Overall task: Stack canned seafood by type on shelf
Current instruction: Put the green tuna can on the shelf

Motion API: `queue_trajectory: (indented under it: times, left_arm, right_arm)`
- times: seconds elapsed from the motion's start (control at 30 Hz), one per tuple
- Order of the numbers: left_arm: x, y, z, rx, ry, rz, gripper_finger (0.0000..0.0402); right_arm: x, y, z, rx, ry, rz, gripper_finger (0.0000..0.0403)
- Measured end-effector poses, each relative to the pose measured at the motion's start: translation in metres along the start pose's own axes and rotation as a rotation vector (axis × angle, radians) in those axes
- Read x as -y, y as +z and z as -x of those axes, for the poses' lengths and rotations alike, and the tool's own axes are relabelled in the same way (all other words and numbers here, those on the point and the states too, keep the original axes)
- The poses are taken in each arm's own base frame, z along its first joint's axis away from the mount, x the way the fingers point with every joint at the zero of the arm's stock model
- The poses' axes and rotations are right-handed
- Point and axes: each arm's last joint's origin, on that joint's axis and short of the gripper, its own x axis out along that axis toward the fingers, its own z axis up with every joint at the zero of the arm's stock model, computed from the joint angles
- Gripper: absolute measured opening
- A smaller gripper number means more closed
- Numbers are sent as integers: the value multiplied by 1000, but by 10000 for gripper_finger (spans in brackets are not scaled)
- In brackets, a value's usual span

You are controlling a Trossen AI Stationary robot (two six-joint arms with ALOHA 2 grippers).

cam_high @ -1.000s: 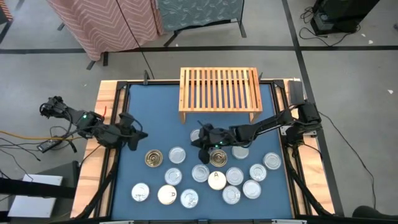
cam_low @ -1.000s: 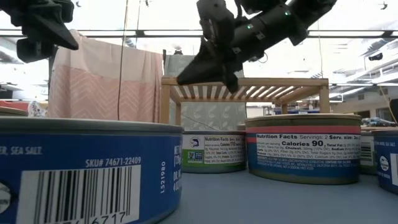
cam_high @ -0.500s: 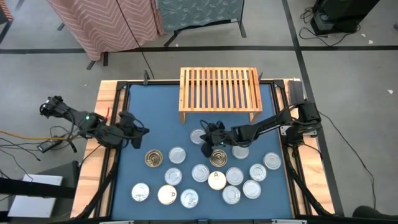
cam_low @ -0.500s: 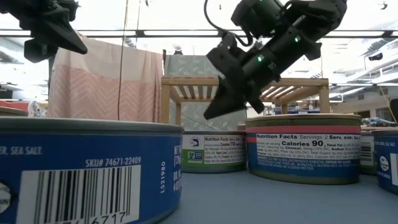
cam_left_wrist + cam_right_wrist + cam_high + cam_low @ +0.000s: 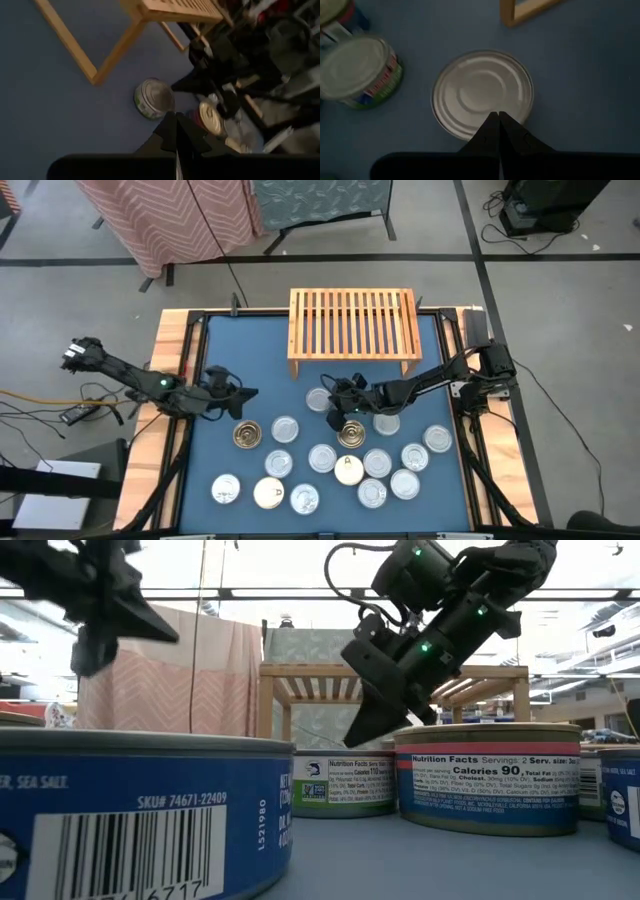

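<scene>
bench: blue top (image 5: 250, 350), light-wood edge, black frame
room: grey floor with dark lines; pink chevron cloth (image 5: 165, 215) and teal cloth beyond the shelf
shelf: light-wood slatted rack (image 5: 353, 325) at the bench's far side, short legs, nothing on top
tins: flat round cans (image 5: 378, 464) clustered on the blue top in front of the shelf; mostly silver lids, two gold (image 5: 247, 434), two cream (image 5: 348, 471)
nearest tin: silver-topped can (image 5: 482, 92) just in front of the shelf's left leg
right gripper: (image 5: 333, 418) fingers pressed together, holding nothing, tip over the silver-topped can, in front of the shelf
left gripper: (image 5: 243, 394) pressed together, holding nothing, left of the shelf's front, above bare blue top
labels: blue can with barcode (image 5: 140, 820), red-banded nutrition label (image 5: 487, 780) in the low view
hard to see: low-view blue can cut off by the frame; most labels hidden in the high view
</scene>
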Motion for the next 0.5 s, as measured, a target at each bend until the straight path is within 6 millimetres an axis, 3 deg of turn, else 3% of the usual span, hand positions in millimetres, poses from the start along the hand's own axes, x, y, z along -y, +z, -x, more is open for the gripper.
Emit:
queue_trajectory:
  times: [0.23, 0.5]
  left_arm:
    - [-24, -12, -15, 72, -43, 97, 5]
    - [-24, -11, -15, 85, -65, 120, 6]
  right_arm:
    - [-1, -2, 0, -42, 42, 24, 0]
    - [-3, 6, 3, 75, -8, 5, 0]
